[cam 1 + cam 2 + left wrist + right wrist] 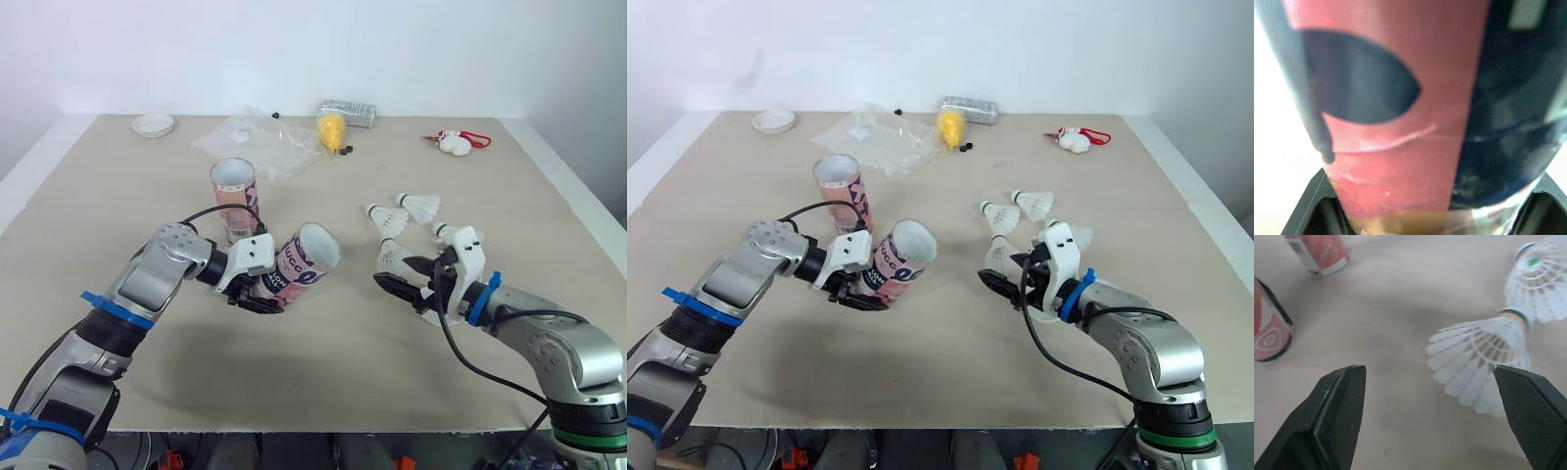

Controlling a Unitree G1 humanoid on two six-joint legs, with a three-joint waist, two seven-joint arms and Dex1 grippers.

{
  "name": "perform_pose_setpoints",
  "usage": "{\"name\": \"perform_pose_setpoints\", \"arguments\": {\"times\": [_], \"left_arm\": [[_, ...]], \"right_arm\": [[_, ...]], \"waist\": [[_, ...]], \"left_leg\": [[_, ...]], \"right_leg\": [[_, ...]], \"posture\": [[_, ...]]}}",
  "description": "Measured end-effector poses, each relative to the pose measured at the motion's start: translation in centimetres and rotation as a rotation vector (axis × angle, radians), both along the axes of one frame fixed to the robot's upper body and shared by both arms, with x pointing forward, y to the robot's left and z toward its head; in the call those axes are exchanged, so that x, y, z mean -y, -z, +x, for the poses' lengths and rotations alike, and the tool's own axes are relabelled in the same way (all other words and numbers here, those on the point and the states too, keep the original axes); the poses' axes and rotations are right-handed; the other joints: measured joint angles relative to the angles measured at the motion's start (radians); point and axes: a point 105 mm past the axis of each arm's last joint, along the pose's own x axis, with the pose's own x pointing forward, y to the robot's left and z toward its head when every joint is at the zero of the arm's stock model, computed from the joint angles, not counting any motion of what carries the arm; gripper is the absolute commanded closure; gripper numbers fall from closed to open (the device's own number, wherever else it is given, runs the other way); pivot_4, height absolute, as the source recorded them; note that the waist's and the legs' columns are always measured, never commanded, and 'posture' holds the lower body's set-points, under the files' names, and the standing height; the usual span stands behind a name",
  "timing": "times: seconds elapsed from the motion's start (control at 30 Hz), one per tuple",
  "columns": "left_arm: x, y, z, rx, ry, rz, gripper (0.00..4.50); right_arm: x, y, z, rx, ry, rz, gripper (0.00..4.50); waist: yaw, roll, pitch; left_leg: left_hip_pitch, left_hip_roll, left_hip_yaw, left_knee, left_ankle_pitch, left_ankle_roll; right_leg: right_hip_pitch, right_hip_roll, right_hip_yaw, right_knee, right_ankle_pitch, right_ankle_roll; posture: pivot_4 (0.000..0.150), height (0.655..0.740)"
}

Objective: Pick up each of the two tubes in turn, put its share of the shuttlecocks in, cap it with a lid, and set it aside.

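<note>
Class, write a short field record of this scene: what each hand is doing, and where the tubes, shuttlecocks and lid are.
Left hand: shut on tilted tube
Right hand: open, near a shuttlecock, holding nothing
Second tube: upright on the table, behind the tilted tube
Other shuttlecocks: loose on the table, beyond the right hand
Lid: white, far left corner of the table

A pink and dark-blue tube [1400, 122] sits clamped between the black fingers [1305, 208] of the left gripper [1415, 223]. A thin black cable [1322, 147] crosses in front of the upright tube behind it.
</note>
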Motion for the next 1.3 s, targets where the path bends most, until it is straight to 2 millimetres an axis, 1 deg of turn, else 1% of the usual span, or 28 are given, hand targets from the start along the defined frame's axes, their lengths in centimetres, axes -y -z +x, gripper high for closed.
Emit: {"name": "perform_pose_setpoints", "arguments": {"times": [0.17, 0.63, 0.83, 1.03, 1.3], "left_arm": [[0.0, 0.0, 0.0, 0.0, 0.002, 0.0, 1.49], [0.0, 0.0, 0.0, -0.001, 0.001, 0.0, 1.49], [0.0, 0.0, 0.0, 0.0, 0.0, 0.0, 1.49], [0.0, 0.0, 0.0, -0.001, 0.001, -0.001, 1.49], [0.0, 0.0, 0.0, -0.001, -0.001, -0.001, 1.49]], "right_arm": [[0.8, 0.8, 0.0, -0.016, 0.036, -0.012, 0.05], [1.8, 0.6, 0.6, 0.019, 0.075, -0.016, 0.05], [1.0, -0.2, 1.2, 0.049, 0.082, 0.018, 0.05], [0.8, 0.6, 1.5, 0.033, 0.103, 0.006, 0.05], [0.4, 1.3, 2.1, 0.021, 0.15, 0.03, 0.05]], "waist": [[0.0, 0.0, 0.0], [0.0, 0.0, 0.0], [0.0, 0.0, 0.0], [0.0, 0.0, 0.0], [0.0, 0.0, 0.0]], "left_leg": [[0.0, 0.0, 0.0, 0.0, 0.0, 0.0], [0.0, 0.0, 0.0, 0.0, 0.0, 0.0], [0.0, 0.0, 0.0, 0.0, 0.0, 0.0], [0.0, 0.0, 0.0, 0.0, 0.0, 0.0], [0.0, 0.0, 0.0, 0.0, 0.0, 0.0]], "right_leg": [[0.0, 0.0, 0.0, 0.0, 0.0, 0.0], [0.0, 0.0, 0.0, 0.0, 0.0, 0.0], [0.0, 0.0, 0.0, 0.0, 0.0, 0.0], [0.0, 0.0, 0.0, 0.0, 0.0, 0.0], [0.0, 0.0, 0.0, 0.0, 0.0, 0.0]], "posture": [[0.15, 0.74], [0.15, 0.74], [0.15, 0.74], [0.15, 0.74], [0.15, 0.74]]}}
